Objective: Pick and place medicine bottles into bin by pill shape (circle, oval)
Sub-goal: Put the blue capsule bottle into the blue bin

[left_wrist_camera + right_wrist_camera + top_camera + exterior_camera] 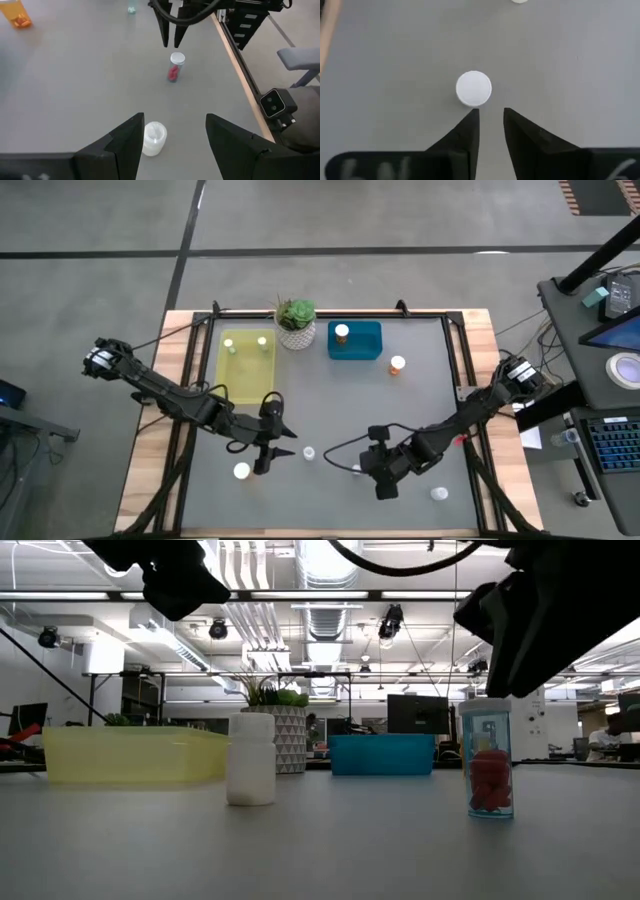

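- Two white-capped bottles (246,342) are already standing in the yellow bin (248,380), side by side at its far end.
- One amber bottle (342,333) with a white cap sits upright in the blue bin (367,345).
- Another amber bottle (397,366) stands on the table just outside that blue bin.
- An all-white bottle (250,759) is upright near the front, right by my left arm.
- The clear bottle with red pills (488,759) stands upright too, near my right arm.
- White-capped bottle (241,471) front left, and another one (439,494) front right, both out on their own.
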Motion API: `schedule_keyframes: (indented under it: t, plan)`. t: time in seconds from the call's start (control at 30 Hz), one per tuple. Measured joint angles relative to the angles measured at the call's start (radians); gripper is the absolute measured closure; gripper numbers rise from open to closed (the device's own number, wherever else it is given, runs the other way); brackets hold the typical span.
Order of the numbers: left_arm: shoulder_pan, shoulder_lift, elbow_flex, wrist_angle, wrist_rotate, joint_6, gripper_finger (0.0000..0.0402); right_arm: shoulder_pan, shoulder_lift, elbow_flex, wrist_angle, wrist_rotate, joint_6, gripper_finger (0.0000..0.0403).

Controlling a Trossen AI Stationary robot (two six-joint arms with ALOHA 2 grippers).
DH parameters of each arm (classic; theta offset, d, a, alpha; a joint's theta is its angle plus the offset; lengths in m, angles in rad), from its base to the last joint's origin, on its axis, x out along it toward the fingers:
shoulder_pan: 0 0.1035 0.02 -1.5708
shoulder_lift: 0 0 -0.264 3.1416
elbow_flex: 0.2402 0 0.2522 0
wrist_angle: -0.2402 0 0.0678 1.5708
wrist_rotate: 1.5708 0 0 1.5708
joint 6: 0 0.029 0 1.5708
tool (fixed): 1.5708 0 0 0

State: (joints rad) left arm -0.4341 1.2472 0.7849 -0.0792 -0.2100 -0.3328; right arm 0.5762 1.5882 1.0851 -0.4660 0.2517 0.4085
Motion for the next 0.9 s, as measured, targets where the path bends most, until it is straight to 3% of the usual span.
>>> schedule_keyframes:
  t: [0.13,0.3,0.53,0.67,0.9]
  plan:
    - [0.0,0.0,0.0,-0.001,0.0,0.003,0.0204,0.0,0.01,0.001,0.012,-0.017,0.046,0.0284]
    - [0.0,0.0,0.0,-0.007,-0.002,0.009,0.0204,0.0,0.024,0.001,0.026,-0.02,0.049,0.0209]
    - [0.0,0.0,-0.001,-0.008,-0.005,0.026,0.0204,0.0,0.071,0.001,0.109,-0.02,-0.019,0.0134]
    - [0.0,0.0,-0.001,-0.009,-0.005,0.026,0.0204,0.0,0.082,0.001,0.129,-0.02,-0.027,0.0135]
    - [0.0,0.0,-0.001,-0.009,-0.006,0.035,0.0204,-0.007,0.082,0.002,0.142,-0.016,-0.026,0.0178]
